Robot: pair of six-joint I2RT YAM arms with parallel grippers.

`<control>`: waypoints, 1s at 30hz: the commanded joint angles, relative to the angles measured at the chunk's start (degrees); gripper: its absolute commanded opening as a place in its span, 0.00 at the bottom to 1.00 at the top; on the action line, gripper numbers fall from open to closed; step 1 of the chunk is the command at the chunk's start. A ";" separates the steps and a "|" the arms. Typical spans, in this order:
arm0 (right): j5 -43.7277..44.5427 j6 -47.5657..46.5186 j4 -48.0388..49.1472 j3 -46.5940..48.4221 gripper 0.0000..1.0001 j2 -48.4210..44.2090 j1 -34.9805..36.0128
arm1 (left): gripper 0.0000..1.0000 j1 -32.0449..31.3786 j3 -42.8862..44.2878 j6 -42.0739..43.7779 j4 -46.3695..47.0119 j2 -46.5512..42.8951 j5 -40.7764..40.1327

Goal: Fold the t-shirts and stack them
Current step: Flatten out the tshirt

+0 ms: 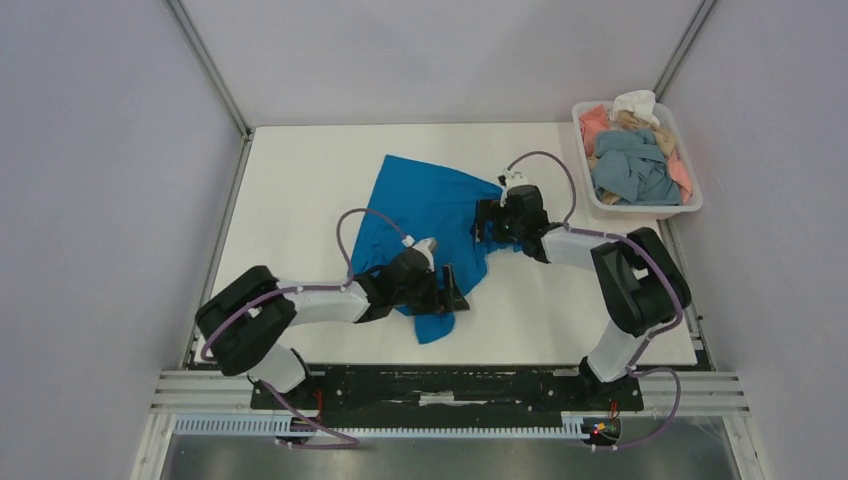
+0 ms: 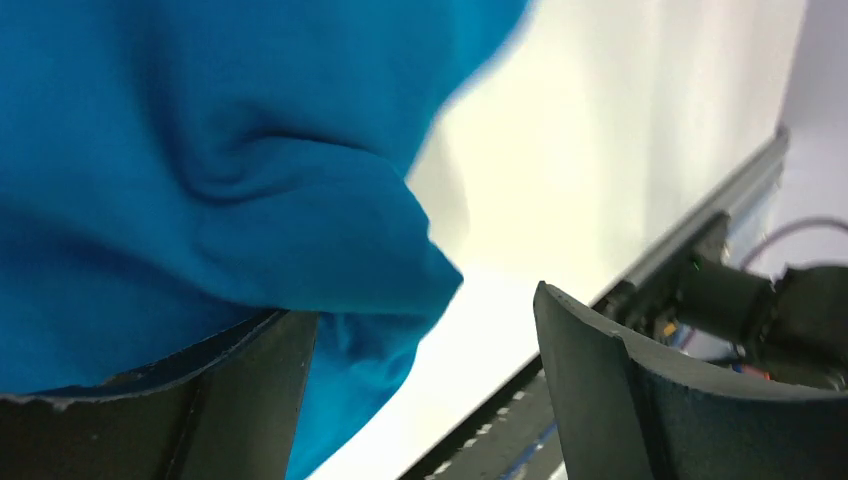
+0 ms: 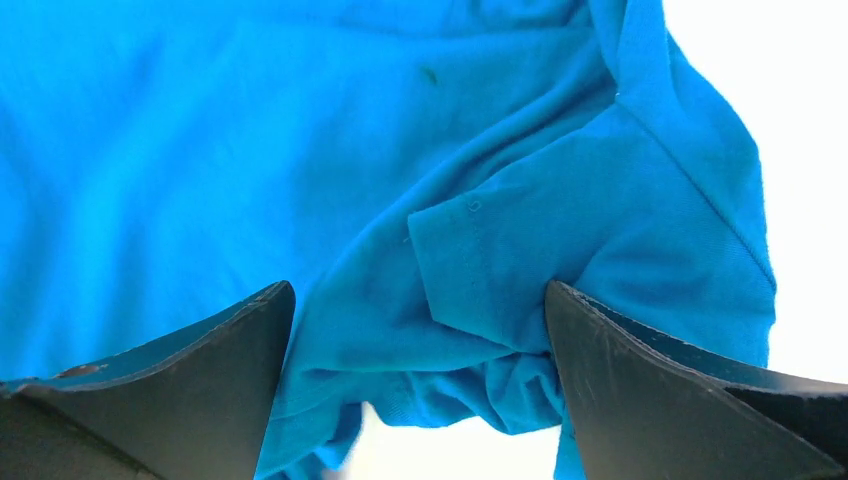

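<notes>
- On the white tabletop [image 1: 290, 200], near its middle, the bright blue t-shirt [image 1: 425, 205] lies spread but rumpled, with no fold made yet.
- At the far right corner, the tray [image 1: 642, 209] holds the other t-shirts [image 1: 632, 165] in a heap (none folded, none stacked).
- Right jaws: spread wide astride a bunched sleeve, seemingly not pinching it.
- Left jaws: spread too, blue cloth draped over one side.

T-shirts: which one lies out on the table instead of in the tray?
The bright blue t-shirt, spread on the table; the other t-shirts, grey-blue, pink, tan and white, are heaped in the white tray.
</notes>
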 commanded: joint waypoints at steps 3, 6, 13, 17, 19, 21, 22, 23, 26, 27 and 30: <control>-10.81 -3.02 4.65 14.03 0.98 10.77 0.80 | 0.86 -9.09 13.50 -2.44 6.05 14.46 2.51; -5.12 -6.14 -2.00 19.89 0.98 10.41 -0.31 | 0.86 -9.01 17.84 -0.36 1.96 15.97 2.63; 5.66 -7.08 -7.35 16.14 0.98 -3.25 -5.60 | 0.86 -10.22 6.51 3.96 -5.26 -6.91 -7.18; 5.71 -6.57 -8.66 7.51 0.98 -12.49 -5.81 | 0.86 -10.38 1.14 3.71 -14.32 -20.80 -14.41; 5.05 -5.52 -10.76 1.82 0.98 -17.41 -4.57 | 0.86 -10.34 -0.87 1.89 -19.74 -26.24 -20.33; 6.12 -3.92 -14.53 -3.23 0.98 -22.24 -0.97 | 0.87 -10.34 -2.93 -1.33 -25.46 -30.55 -27.37; 6.73 -2.36 -14.65 -6.27 0.98 -24.92 1.85 | 0.87 -10.32 -4.12 -2.06 -27.90 -32.40 -29.89; 5.93 -0.57 -15.05 -8.90 0.98 -27.45 4.27 | 0.88 -10.28 -4.99 -3.16 -30.37 -33.92 -32.07; 8.76 2.33 -20.77 -12.67 0.98 -32.86 13.53 | 0.89 -10.25 -9.38 -4.56 -30.44 -38.40 -31.67; 11.01 2.46 -24.67 -12.81 0.98 -34.12 17.51 | 0.89 -10.31 -10.55 -4.31 -29.59 -39.68 -30.50; 19.77 5.32 -34.84 -12.21 0.98 -36.44 27.76 | 0.89 -10.32 -12.93 -3.36 -27.94 -42.94 -27.85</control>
